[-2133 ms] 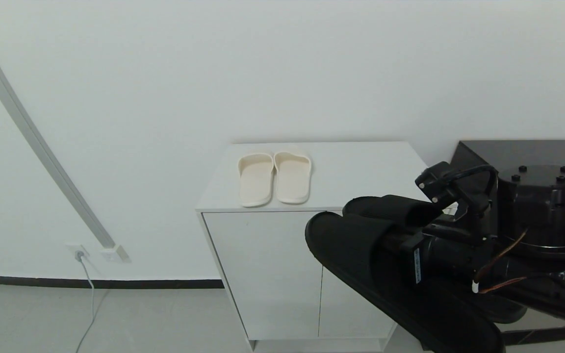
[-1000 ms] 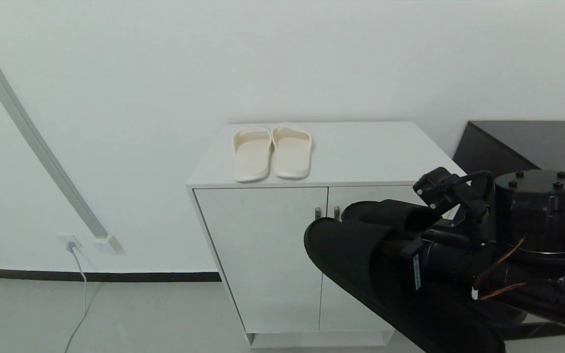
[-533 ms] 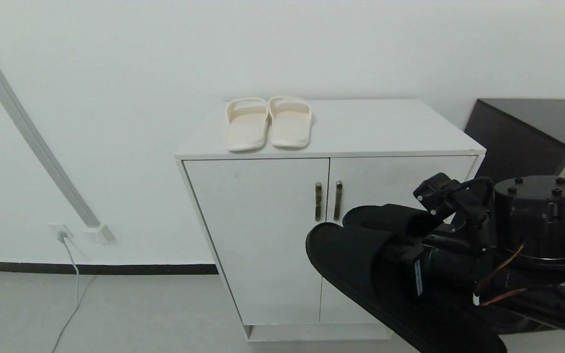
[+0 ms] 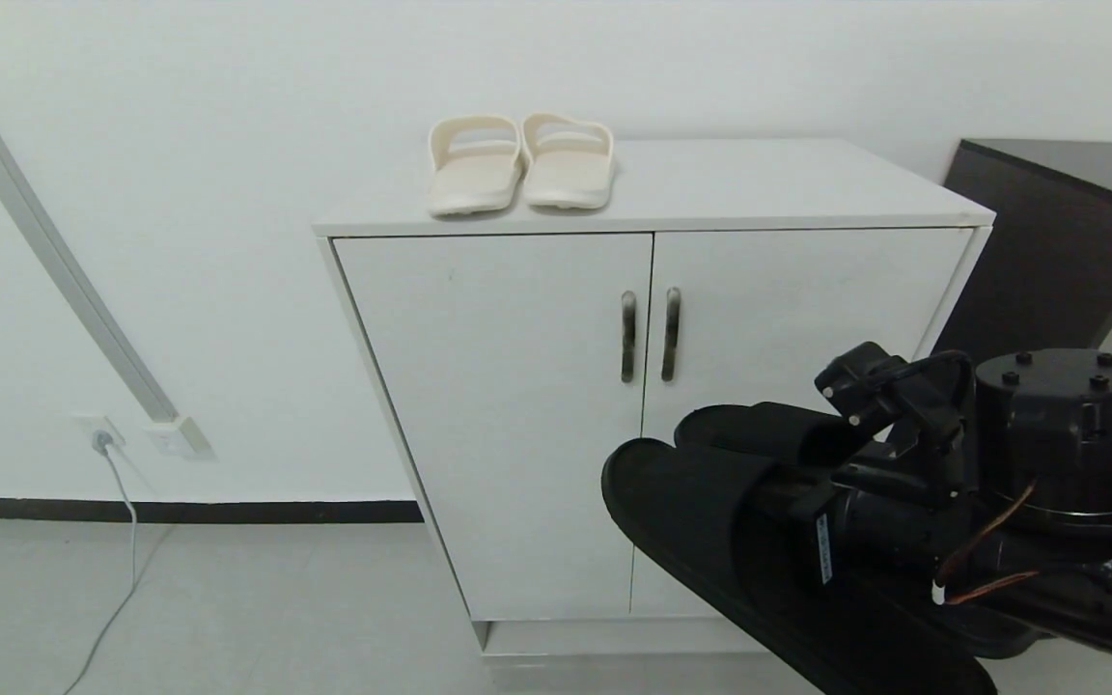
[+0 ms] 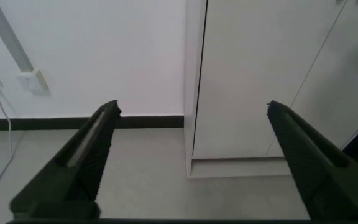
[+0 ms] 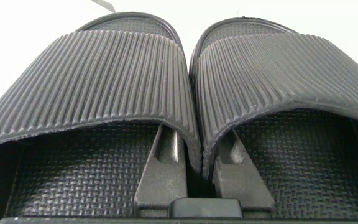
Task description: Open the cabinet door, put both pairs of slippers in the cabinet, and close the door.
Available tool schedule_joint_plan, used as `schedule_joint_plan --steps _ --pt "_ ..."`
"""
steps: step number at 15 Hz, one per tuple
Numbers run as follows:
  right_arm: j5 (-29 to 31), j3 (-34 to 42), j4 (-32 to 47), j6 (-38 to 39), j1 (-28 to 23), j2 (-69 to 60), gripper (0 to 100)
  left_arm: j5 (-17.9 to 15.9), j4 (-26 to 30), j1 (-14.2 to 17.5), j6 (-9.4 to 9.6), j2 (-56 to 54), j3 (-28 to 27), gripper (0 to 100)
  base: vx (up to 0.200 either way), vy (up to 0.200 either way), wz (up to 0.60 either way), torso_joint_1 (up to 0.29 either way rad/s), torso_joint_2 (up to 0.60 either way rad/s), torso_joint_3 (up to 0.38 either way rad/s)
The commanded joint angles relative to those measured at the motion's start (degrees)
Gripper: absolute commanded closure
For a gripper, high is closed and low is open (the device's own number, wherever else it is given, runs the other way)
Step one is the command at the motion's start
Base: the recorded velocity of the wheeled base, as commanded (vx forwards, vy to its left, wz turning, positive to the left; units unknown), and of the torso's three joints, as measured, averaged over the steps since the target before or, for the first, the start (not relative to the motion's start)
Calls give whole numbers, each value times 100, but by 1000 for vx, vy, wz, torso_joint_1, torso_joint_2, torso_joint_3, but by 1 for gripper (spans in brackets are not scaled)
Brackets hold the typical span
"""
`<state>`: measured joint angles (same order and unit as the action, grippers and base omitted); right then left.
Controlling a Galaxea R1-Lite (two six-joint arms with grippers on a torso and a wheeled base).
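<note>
I see the cabinet [image 4: 517, 434] shut, cream slippers [image 4: 520, 164] on top. Wrist views: my right fingers [image 6: 161, 174] clamp the black slippers [image 6: 117, 74] together; my left fingers [image 5: 86, 149] gape wide, empty.

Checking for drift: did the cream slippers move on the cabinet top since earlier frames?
No. The cream slippers sit at the same front-left spot on the cabinet top; the camera shifted, not them.
</note>
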<state>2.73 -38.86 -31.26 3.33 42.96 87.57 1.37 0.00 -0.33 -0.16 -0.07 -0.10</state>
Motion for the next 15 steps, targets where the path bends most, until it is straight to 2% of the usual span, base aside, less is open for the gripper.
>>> schedule_joint_plan --steps 1,9,11,15 --pt "-1 2 -3 1 11 15 100 4 0 -2 -2 7 1 0 0 0 0 -119 456 339" --pt "-1 37 -12 1 11 15 100 -5 0 -2 25 7 1 0 0 0 0 -55 431 370" --pt "-1 63 -12 1 37 -11 100 -75 9 -2 95 7 1 0 0 0 0 0 137 132" --pt "-1 89 -74 1 99 -3 100 -66 9 -2 60 7 1 0 0 0 0 1 18 27"
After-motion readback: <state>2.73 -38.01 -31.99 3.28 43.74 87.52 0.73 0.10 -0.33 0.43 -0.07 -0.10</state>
